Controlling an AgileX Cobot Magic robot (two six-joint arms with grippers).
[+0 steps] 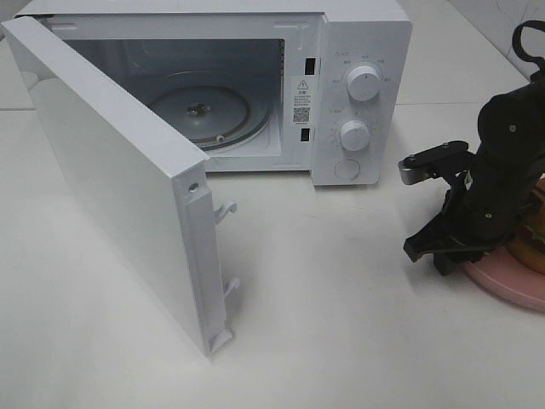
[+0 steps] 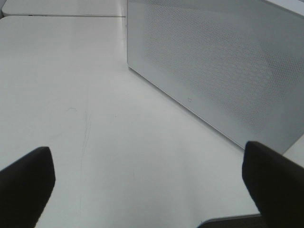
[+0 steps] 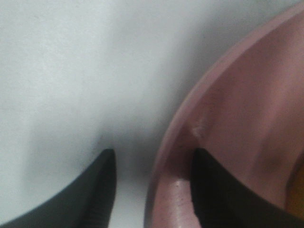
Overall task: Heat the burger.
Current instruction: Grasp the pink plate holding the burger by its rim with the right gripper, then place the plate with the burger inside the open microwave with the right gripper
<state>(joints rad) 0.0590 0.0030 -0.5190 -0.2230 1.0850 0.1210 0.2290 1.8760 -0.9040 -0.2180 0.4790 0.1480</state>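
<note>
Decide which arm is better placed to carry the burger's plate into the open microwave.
Right: the right gripper straddles the pink plate at its rim; the left gripper hangs open beside the microwave door.

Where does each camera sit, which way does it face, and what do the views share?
Exterior high: mounted high, looking down at the table, the open microwave and the right end effector at the pink plate.
Left wrist: on the left arm, facing the microwave door; the open left end effector frames it.
Right wrist: close above the plate's rim, fingers either side.
Shared: exterior high shares the door with left wrist, the plate with right wrist.
</note>
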